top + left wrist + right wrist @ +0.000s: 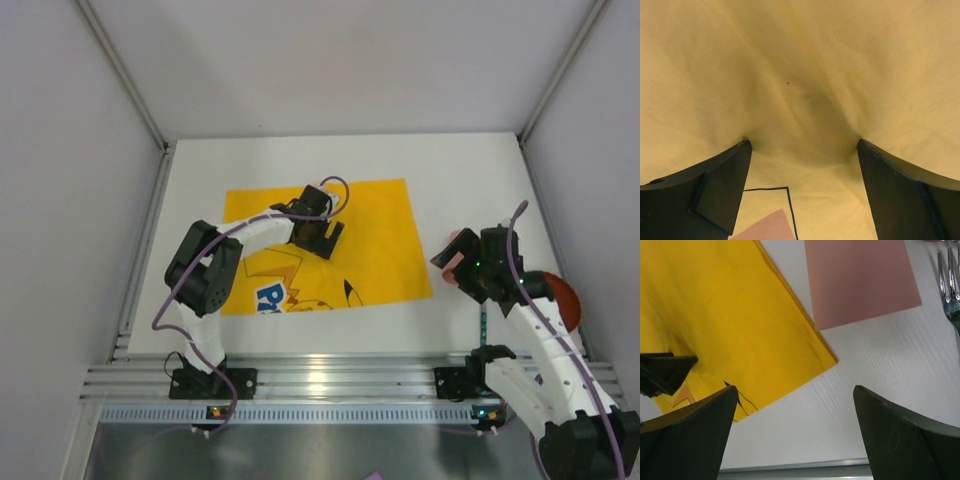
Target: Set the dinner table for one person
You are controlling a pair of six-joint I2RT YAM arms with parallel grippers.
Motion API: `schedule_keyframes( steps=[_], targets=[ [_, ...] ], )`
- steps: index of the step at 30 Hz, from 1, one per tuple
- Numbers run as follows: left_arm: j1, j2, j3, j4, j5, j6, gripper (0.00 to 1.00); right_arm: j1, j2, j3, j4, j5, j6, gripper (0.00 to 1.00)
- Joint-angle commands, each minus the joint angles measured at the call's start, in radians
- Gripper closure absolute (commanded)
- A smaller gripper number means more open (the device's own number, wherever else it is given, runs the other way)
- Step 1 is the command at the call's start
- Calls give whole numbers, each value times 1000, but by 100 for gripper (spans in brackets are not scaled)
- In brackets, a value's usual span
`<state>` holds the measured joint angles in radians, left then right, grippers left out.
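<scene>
The white dinner table point(460, 170) bears a yellow cartoon-printed cloth mat point(370, 240). My left gripper point(322, 232) is open, and its fingertips point(742, 147) press down on the mat point(800, 65), which creases between them. My right gripper point(447, 262) is open and empty. It hovers over bare table point(865, 365) by the mat's near right corner point(827, 357). A pink napkin point(860, 280) lies flat just beyond it, partly hidden under the gripper in the top view point(460, 240). A fork point(947, 285) lies right of the napkin.
A red-brown plate point(562, 298) sits at the right, partly under my right arm. A silver rail point(320, 375) runs along the near edge and shows in the right wrist view point(790, 470). White walls close in on three sides.
</scene>
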<state>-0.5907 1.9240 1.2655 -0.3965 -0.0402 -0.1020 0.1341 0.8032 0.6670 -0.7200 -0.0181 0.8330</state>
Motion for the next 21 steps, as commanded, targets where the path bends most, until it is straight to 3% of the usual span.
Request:
schedule_keyframes(
  steps=[1,6,13,18,20,21],
  targets=[
    [-20,-5,-66,-91,62,-25,6,-16,2,-33,102,76,103,0],
    [-26,-100,32,-137,-12,-91,1,-19,13,-107,224,157,235,0],
    [-35,-157,178,-248,0,-114,1,-19,105,-179,396,291,313,0],
    [-37,-221,172,-277,23,-123,1,-19,181,-190,580,340,321,0],
    [-37,-237,158,-280,29,-120,1,-18,230,-159,611,345,295,4],
    [-37,-240,149,-281,30,-117,1,-19,247,-146,617,354,285,13]
  ],
)
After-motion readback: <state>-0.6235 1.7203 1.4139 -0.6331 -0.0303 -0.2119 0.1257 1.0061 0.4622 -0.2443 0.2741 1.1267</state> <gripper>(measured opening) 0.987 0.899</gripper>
